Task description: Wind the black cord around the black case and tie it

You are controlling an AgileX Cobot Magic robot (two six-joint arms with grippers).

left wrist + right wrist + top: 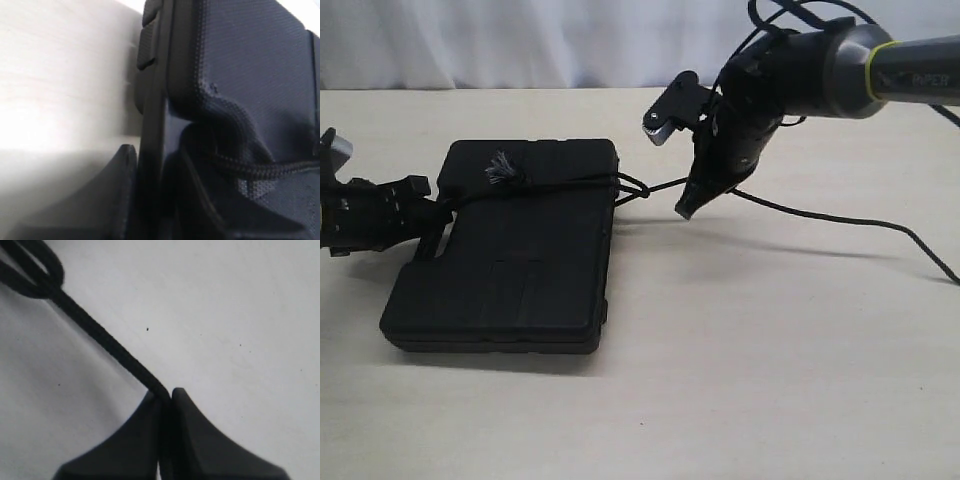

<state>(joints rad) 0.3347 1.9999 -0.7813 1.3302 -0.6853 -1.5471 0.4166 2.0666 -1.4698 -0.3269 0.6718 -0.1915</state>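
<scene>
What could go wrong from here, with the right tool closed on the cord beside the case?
The right tool pinches the black cord only at its tips, so it may slip out under tension. The loop beside the black case looks loose and might open instead of tightening. A hard pull could drag the case; the left tool holds only one edge.

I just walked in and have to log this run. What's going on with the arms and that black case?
Two arms are tying a black cord around a black case that lies flat on the table. The cord crosses the lid, with its frayed tuft on top, and forms a small loop beside the case. The right gripper, jaws shut, pinches the cord just past that loop. The left gripper is at the opposite edge, its jaws apparently clamping the case's rim.
</scene>
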